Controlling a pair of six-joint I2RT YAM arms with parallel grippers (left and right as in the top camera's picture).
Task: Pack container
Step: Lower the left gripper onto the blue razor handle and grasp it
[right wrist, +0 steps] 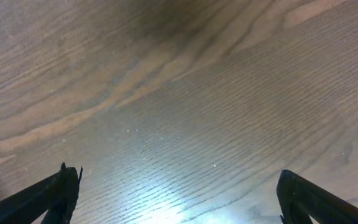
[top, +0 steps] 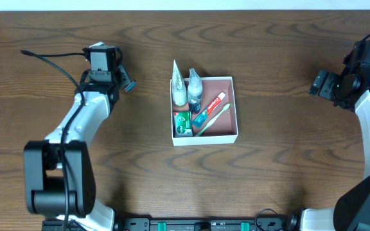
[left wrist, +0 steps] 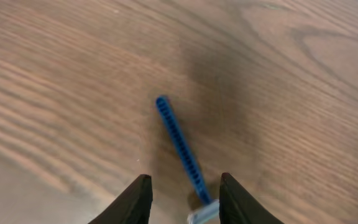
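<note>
The container [top: 234, 109], a shallow white-walled box with a pinkish inside, sits mid-table holding two bottles, a small green-and-white soap box, a toothpaste tube and a toothbrush. A blue razor [left wrist: 179, 143] lies at the left, its handle pointing away from my left gripper [left wrist: 185, 186]. In the overhead view the razor [top: 129, 85] pokes out beside that gripper. The jaws stand partly apart well above the razor, which touches neither finger [left wrist: 235, 199]. My right gripper [right wrist: 179, 186] hangs wide open over bare wood at the far right.
The wooden table [top: 288, 167] runs to its front edge, where a dark rail carries the arm bases. A black cable [top: 50, 58] trails left of the left arm. The right arm [top: 365, 77] is at the table's far right.
</note>
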